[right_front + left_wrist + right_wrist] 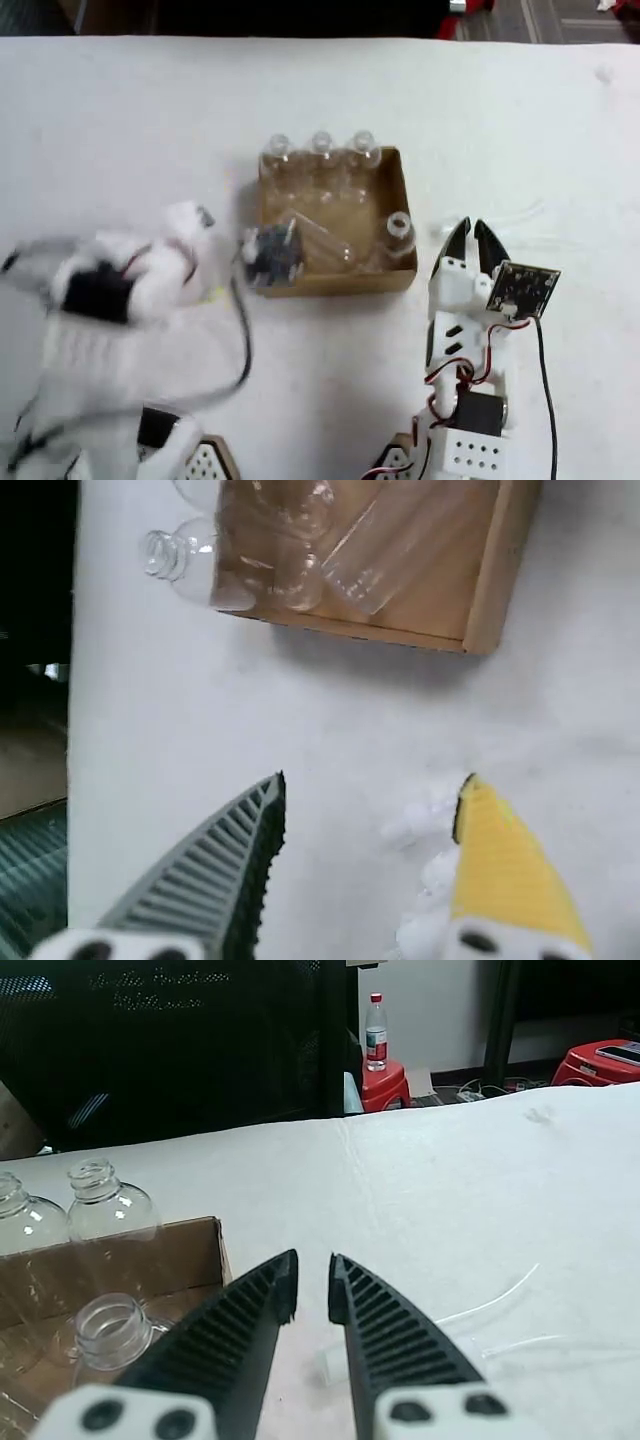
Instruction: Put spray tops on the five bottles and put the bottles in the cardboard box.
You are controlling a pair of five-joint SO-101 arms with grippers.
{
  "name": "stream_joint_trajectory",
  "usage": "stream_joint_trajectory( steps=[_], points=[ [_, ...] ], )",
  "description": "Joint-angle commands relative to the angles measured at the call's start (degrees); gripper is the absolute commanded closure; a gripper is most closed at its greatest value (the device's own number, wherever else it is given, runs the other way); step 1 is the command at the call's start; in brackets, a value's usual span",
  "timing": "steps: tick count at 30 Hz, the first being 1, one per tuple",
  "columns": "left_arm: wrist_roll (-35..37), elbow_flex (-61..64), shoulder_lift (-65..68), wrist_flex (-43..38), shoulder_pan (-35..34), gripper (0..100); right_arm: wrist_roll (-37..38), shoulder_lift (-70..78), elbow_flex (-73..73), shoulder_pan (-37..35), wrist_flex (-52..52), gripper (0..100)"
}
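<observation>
Standing along the far wall of the cardboard box [340, 283], three bottles [321, 148] are showing open necks; a fourth bottle [399, 228] is standing in the near right corner, and a fifth bottle [330, 248] is lying on the box floor. The right gripper [472, 228] is hovering just beside the box's right wall, fingers narrowly apart, empty. The left gripper [374, 777] is hanging over the table [150, 120] near the box, spread wide, empty.

The white left arm [110, 300] is smeared by blur; the shallow brown cardboard box [490, 570] runs off the left wrist view's edge.
</observation>
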Motion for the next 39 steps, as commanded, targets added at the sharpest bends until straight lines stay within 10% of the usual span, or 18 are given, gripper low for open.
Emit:
stream_joint_trajectory(
  steps=[1, 12, 25, 39],
  points=[
    [2.5, -14.3, 19.1, 2.5, 5.1, 74, 0.7, -0.2, 0.5, -0.5, -0.6, 95.9],
    [-6.4, -32.5, 43.6, -3.7, 12.6, 74, 4.9, -0.2, 0.5, -1.4, -0.7, 95.9],
    [-15.6, -64.2, 72.6, 11.1, 11.9, 74, 5.4, -0.1, 0.5, -2.0, -0.7, 96.1],
    [-15.4, -68.5, 81.3, 12.0, 12.2, 74, 5.5, -0.1, 0.5, -2.1, -0.6, 96.0]
  ],
)
